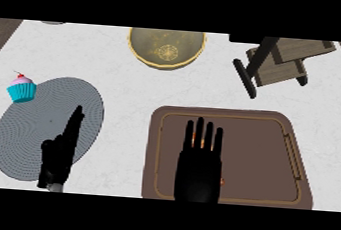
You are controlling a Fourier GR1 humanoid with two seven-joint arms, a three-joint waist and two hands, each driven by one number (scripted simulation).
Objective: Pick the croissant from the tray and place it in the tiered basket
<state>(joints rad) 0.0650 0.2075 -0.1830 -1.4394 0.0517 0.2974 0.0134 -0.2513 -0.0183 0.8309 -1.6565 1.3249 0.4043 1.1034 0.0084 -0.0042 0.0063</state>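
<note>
With the right hand [200,161] flat and straight-fingered over the croissant [194,137], mostly hidden mid-tray [289,145], curl the fingers round it before lifting toward the tiered basket [281,64].

On the counter there is one brown tray [232,119], at about five o'clock. One grey round mat [51,123] lies at eight o'clock, and one cupcake [21,88] stands at nine o'clock on its edge. One round bowl [166,47] is at twelve o'clock. One wooden tiered basket [281,62] is at two o'clock. Two black hands show, the left hand [58,154] and the right hand [199,164].
</note>
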